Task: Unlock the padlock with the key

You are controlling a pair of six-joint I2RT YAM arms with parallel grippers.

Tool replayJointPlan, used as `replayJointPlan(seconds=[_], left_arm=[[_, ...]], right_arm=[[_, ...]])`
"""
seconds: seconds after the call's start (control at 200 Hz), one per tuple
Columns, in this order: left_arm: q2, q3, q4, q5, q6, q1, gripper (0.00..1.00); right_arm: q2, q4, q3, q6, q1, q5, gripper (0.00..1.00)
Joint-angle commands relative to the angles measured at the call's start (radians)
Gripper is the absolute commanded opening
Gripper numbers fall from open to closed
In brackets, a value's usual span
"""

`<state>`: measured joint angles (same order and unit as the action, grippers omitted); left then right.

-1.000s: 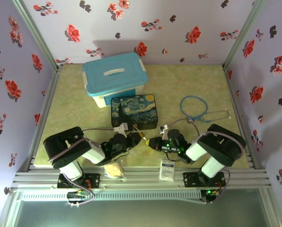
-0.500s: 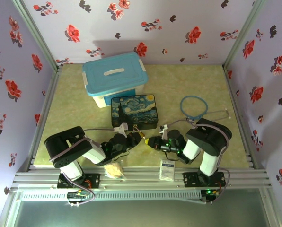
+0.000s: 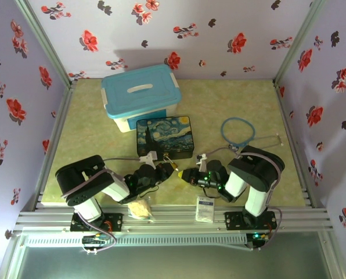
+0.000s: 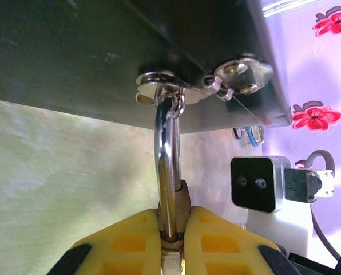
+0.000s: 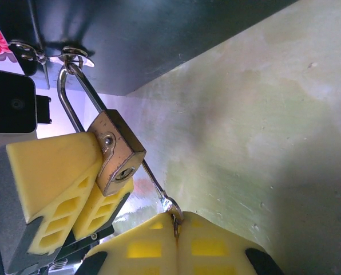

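Chunky brass padlock [image 5: 116, 152], smooth and boxy
Left gripper [image 4: 173, 224] clamps it, right gripper [image 5: 176, 222] pinches the thin metal key [image 5: 153, 180] just beside it.

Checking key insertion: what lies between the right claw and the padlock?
The key, pinched in the right claw, reaching the padlock edge; right wrist view.

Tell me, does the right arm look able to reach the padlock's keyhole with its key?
Probably yes. The left gripper holds the padlock with its keyhole facing the right gripper. Nothing stands between them, and the key pinched there reaches the padlock's corner beside the keyhole, so only slight re-aiming seems needed.
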<state>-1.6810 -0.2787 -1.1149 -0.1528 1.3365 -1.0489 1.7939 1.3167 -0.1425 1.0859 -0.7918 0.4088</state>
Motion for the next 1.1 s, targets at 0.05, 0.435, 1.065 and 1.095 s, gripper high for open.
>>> replayJointPlan(seconds=[0.05, 0.435, 1.065, 1.095], left_arm=[[-0.014, -0.014, -0.067, 0.003, -0.005, 0.01, 0.0], [-0.045, -0.054, -0.076, 0.012, -0.005, 0.011, 0.0], [-0.066, -0.031, -0.078, 0.004, -0.026, 0.013, 0.0], [-0.065, -0.029, -0.076, 0.004, -0.03, 0.012, 0.0]], right_arm=[[0.002, 0.057, 0.033, 0.009, 0.007, 0.005, 0.0], [-0.003, 0.063, 0.024, -0.002, 0.007, 0.017, 0.0], [0.003, 0.069, 0.039, 0.002, 0.014, -0.001, 0.0], [0.002, 0.068, 0.04, 0.002, 0.016, 0.003, 0.0]])
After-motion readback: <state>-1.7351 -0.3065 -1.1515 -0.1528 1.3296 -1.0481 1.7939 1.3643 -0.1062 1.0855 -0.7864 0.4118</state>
